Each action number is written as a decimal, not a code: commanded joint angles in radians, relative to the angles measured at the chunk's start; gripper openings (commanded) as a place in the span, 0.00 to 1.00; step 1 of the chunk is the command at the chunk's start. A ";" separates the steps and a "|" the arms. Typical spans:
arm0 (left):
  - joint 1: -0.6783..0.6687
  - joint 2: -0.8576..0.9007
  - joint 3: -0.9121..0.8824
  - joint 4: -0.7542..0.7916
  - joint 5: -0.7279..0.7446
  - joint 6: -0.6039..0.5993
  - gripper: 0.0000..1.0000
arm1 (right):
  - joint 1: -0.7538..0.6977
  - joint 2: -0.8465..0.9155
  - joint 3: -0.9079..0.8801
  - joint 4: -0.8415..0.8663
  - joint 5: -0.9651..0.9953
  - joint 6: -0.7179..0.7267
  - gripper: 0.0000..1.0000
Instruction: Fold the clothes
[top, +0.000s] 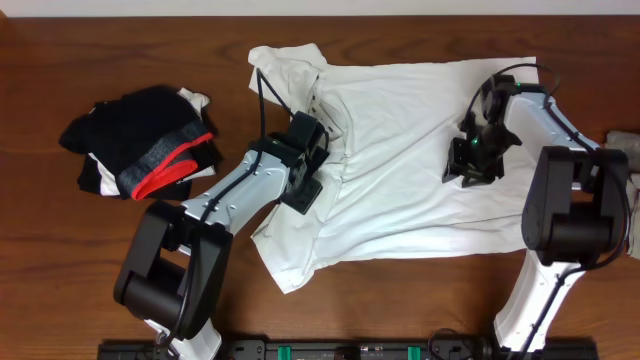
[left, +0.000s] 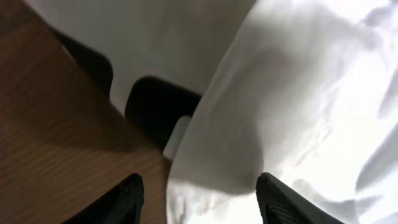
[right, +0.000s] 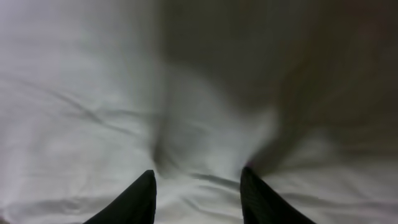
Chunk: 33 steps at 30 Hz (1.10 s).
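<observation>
1. Jaws apart on left gripper (left: 202, 199), astride a raised edge of white T-shirt (top: 400, 150) near its collar; probably poised to pinch that edge for a fold.
2. Apart likewise on right gripper (right: 198, 193), pressed low onto cloth toward the hem end, a ridge puckered between the fingers; likely gathering a hold.
3. Spread mostly flat from the middle of surface (top: 60, 300) toward its far and right edges, collar leftward, ready for folding.
4. No lettering, brand or label readable anywhere.
5. Heaped near the left edge, well apart: black garments (top: 140, 150).
</observation>
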<state>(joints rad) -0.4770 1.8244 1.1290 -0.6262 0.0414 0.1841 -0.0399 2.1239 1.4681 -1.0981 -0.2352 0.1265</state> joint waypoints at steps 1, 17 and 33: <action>0.002 0.006 -0.012 0.000 0.031 0.014 0.55 | 0.000 0.010 -0.048 0.024 0.011 0.016 0.43; 0.011 0.024 -0.006 -0.064 -0.002 0.014 0.06 | 0.000 0.010 -0.058 0.035 0.026 0.006 0.41; 0.243 -0.132 -0.006 -0.316 -0.188 -0.259 0.06 | -0.003 0.010 -0.058 0.019 0.064 0.007 0.41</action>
<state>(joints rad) -0.2726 1.6924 1.1278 -0.9199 -0.1192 -0.0124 -0.0399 2.1071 1.4433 -1.0767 -0.2272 0.1291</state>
